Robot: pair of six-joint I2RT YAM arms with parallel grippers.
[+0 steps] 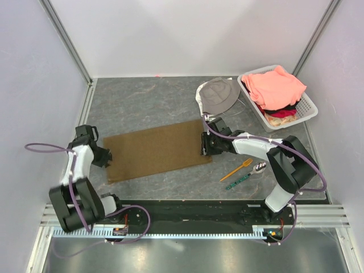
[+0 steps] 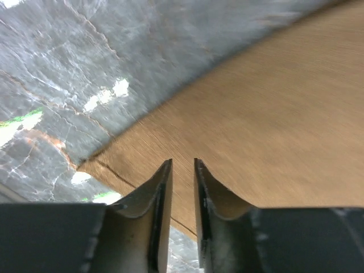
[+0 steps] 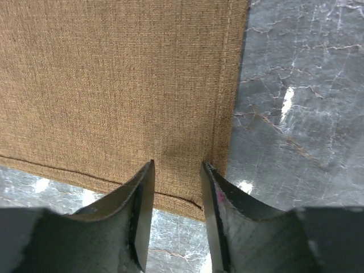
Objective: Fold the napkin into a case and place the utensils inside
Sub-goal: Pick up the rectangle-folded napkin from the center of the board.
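Napkin long axis runs L-R; left hand at its L end, right hand at R end, both part-spread, pinching nothing.

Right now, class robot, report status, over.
Left gripper, right gripper open at napkin ends. Napkin flat, no case yet. Fork, spoon beside it, nothing blocking.

No legible text, label or number anywhere.

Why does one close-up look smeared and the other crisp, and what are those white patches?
Left wrist view: the napkin is streaked, likely motion blur; right wrist view: its weave and stitching are sharp; both: white glare on the table; top view: evenly lit.
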